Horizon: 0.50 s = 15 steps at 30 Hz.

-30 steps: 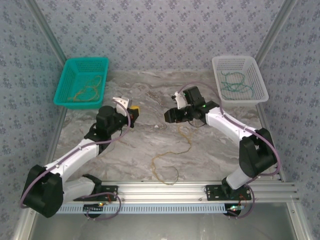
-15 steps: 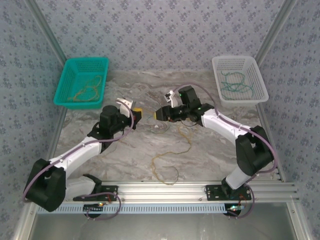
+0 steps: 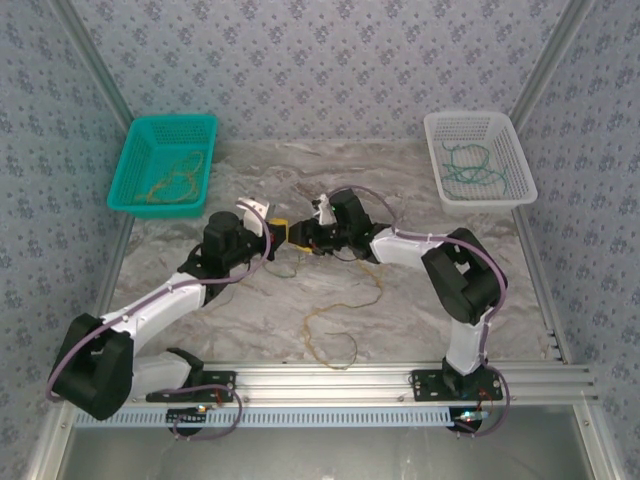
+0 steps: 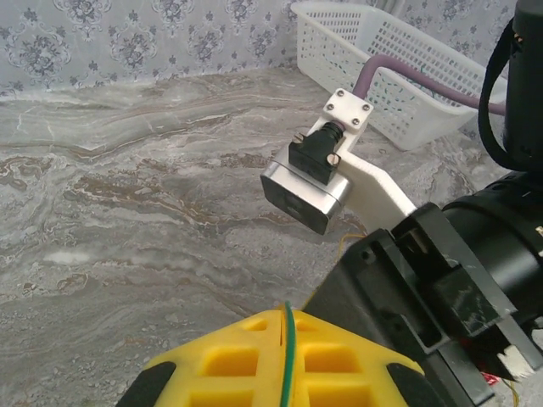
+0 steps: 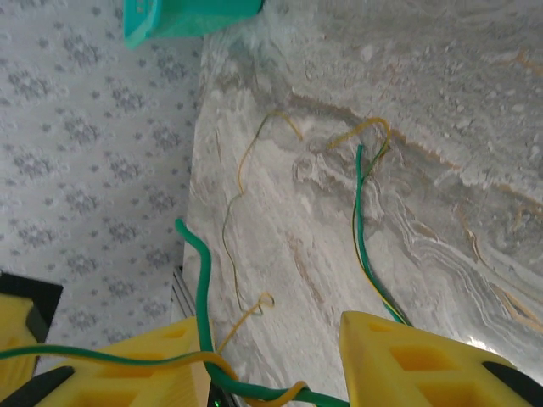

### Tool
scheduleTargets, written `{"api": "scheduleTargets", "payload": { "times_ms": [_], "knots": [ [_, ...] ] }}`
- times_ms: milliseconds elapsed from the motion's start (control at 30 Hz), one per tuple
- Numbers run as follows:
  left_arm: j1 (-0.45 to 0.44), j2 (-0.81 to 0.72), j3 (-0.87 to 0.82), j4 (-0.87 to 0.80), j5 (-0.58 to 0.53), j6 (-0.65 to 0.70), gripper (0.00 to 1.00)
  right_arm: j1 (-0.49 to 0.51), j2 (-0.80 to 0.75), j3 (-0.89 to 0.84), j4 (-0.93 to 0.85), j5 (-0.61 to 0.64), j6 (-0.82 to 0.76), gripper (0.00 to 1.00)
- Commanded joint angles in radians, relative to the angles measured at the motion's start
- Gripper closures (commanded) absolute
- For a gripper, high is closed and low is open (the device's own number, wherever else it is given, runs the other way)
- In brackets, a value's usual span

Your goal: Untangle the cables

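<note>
In the left wrist view my left gripper (image 4: 284, 318) is shut, its yellow fingers pinching a thin green cable (image 4: 288, 356). From above it (image 3: 278, 232) sits at mid-table, nearly touching my right gripper (image 3: 302, 238). The right gripper (image 5: 271, 365) has its yellow fingers apart. A green cable (image 5: 197, 280) twisted with an orange one crosses the gap low down and drapes over the left finger (image 5: 127, 365), unclamped. A thin orange cable (image 5: 233, 203) curls on the marble, and another green-and-orange strand (image 5: 361, 220) runs under the right finger. A long orange cable (image 3: 345, 300) loops toward the near edge.
A teal basket (image 3: 165, 165) at the back left holds orange cables. A white basket (image 3: 478, 160) at the back right holds green ones. The right arm's wrist camera block (image 4: 310, 182) hangs just ahead of my left fingers. An aluminium rail (image 3: 330, 380) bounds the near edge.
The right arm has swung left across the table until its gripper meets the left one. The left gripper has edged slightly right, still shut.
</note>
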Motion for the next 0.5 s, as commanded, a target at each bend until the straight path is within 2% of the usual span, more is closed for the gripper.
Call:
{"api": "scheduleTargets", "payload": {
  "times_ms": [0,167,267,400,467],
  "knots": [
    [-0.005,-0.028,-0.002,0.008,-0.005,-0.004,1.0,-0.004,0.003,-0.003,0.101,0.065,0.068,0.6],
    [-0.004,-0.039,-0.001,-0.006,-0.02,-0.004,1.0,-0.017,-0.021,-0.004,0.006,0.079,0.018,0.55],
    [-0.005,-0.049,0.0,-0.016,-0.033,-0.007,1.0,-0.022,-0.065,-0.01,-0.117,0.154,-0.057,0.54],
    [-0.004,-0.065,-0.013,-0.016,-0.049,-0.008,1.0,-0.042,-0.091,0.036,-0.29,0.193,-0.186,0.53],
    [-0.005,-0.068,-0.013,-0.025,-0.046,-0.004,1.0,-0.056,-0.106,0.044,-0.293,0.133,-0.238,0.52]
  ]
}}
